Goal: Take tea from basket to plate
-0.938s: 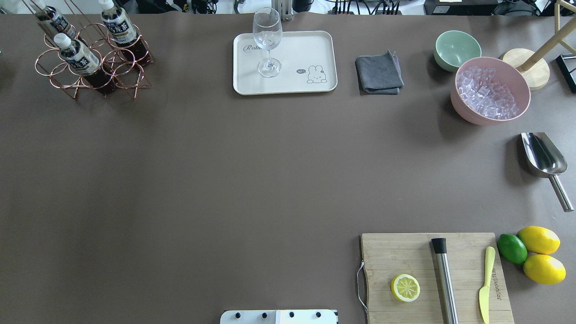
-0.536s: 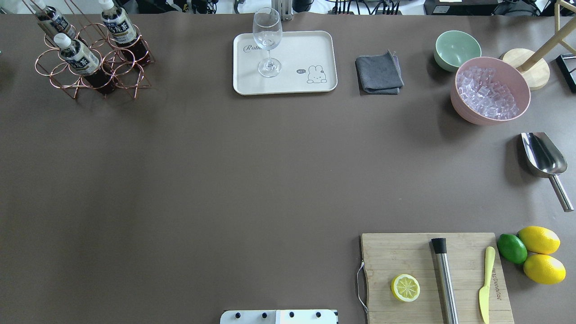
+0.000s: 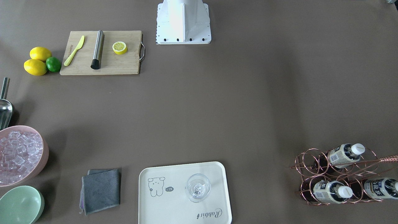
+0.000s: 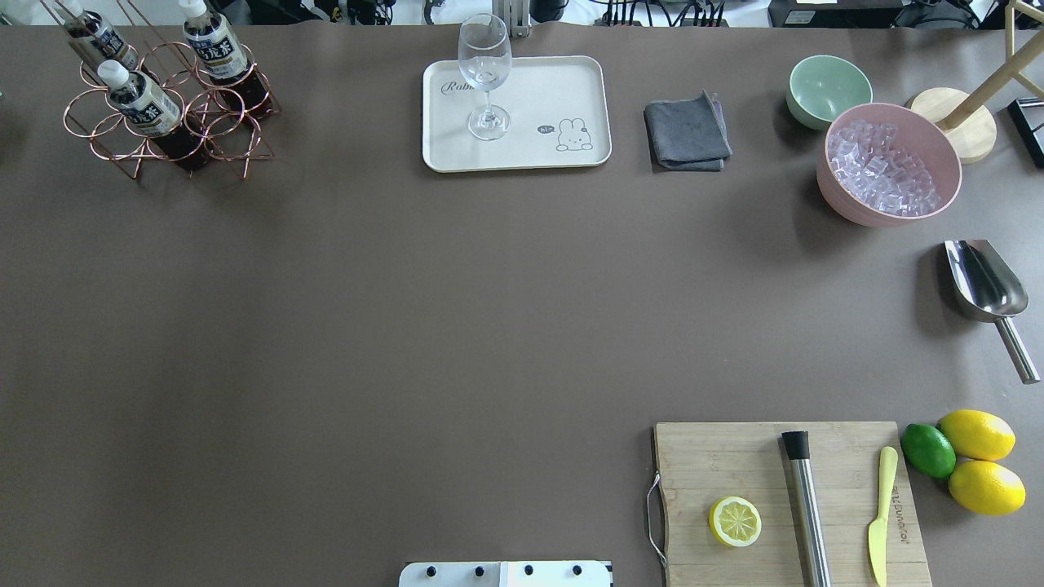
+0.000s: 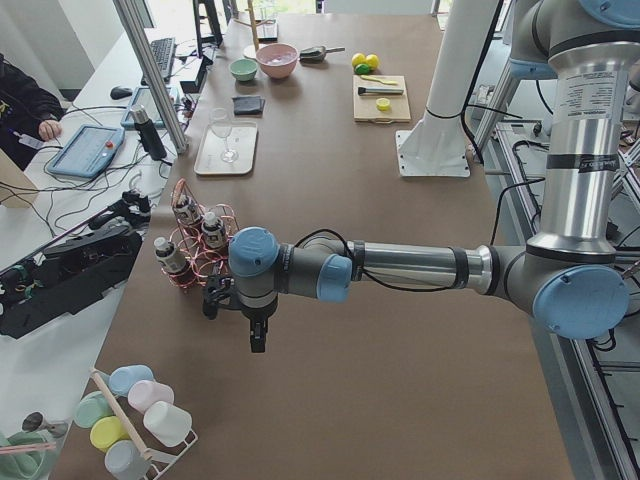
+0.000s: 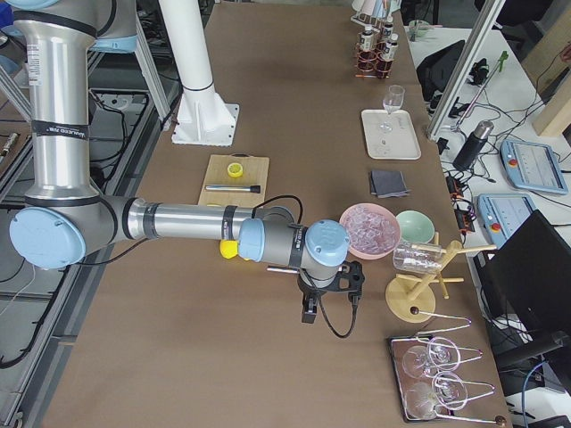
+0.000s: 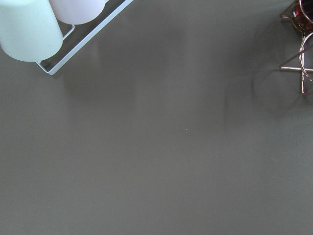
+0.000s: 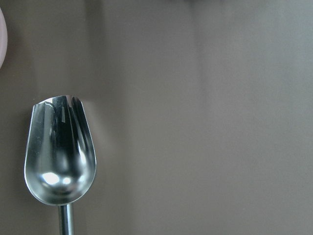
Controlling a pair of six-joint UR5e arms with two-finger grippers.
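Three tea bottles (image 4: 145, 104) (image 4: 214, 49) (image 4: 94, 37) stand tilted in the rose-gold wire basket (image 4: 106, 134) at the table's far left corner. They also show in the front-facing view (image 3: 343, 154). The cream plate (image 4: 563, 86) with the rabbit drawing lies at the far middle and holds a wine glass (image 4: 484, 65). My left gripper (image 5: 257, 340) shows only in the exterior left view, pointing down just beside the basket; I cannot tell if it is open. My right gripper (image 6: 310, 312) shows only in the exterior right view, above the table's right end; I cannot tell its state.
A grey cloth (image 4: 687, 132), a mint bowl (image 4: 828, 88) and a pink bowl of ice (image 4: 889, 163) lie right of the plate. A steel scoop (image 4: 985, 289), a cutting board (image 4: 787, 501) and lemons (image 4: 979, 461) are on the right. A cup rack (image 7: 54, 29) is near the left wrist.
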